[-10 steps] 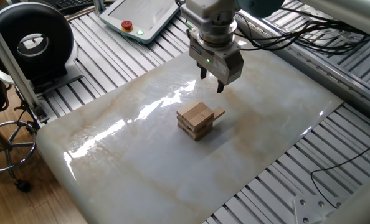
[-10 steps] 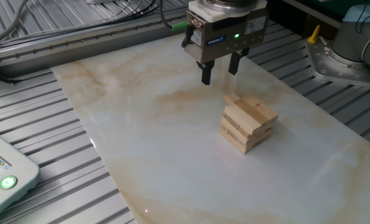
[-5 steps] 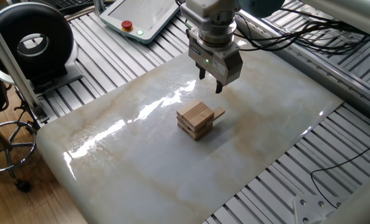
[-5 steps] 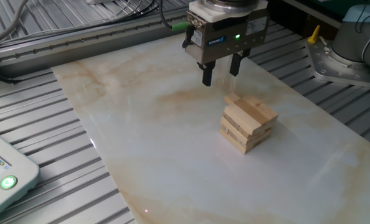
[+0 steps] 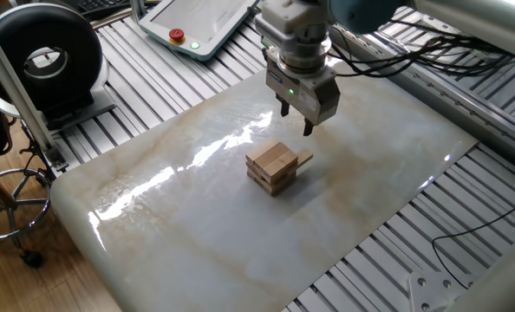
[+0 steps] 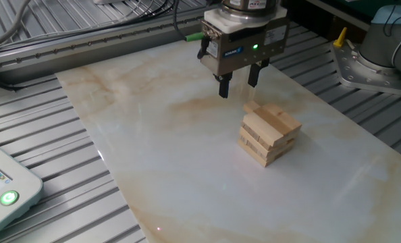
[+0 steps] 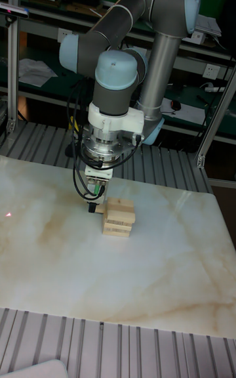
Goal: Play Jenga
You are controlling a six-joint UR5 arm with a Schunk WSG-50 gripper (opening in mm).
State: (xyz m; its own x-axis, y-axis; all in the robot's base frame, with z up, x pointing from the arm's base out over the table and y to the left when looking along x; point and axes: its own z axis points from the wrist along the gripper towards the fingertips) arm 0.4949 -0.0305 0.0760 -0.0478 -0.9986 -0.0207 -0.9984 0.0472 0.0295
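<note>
One light tan wooden block point(image 5: 303, 159) juts sideways from the small crosswise-stacked tan wooden tower point(image 5: 271, 166), which stands mid-worktop on the pale marbled slab point(image 5: 188, 217). The grey two-finger pincer point(image 5: 296, 122) has shifted slightly and dropped a little, its jaws parted and empty above that protruding block. It looks set to grasp it.

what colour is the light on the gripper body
Green, on the gripper; clearest in the other fixed view.
</note>
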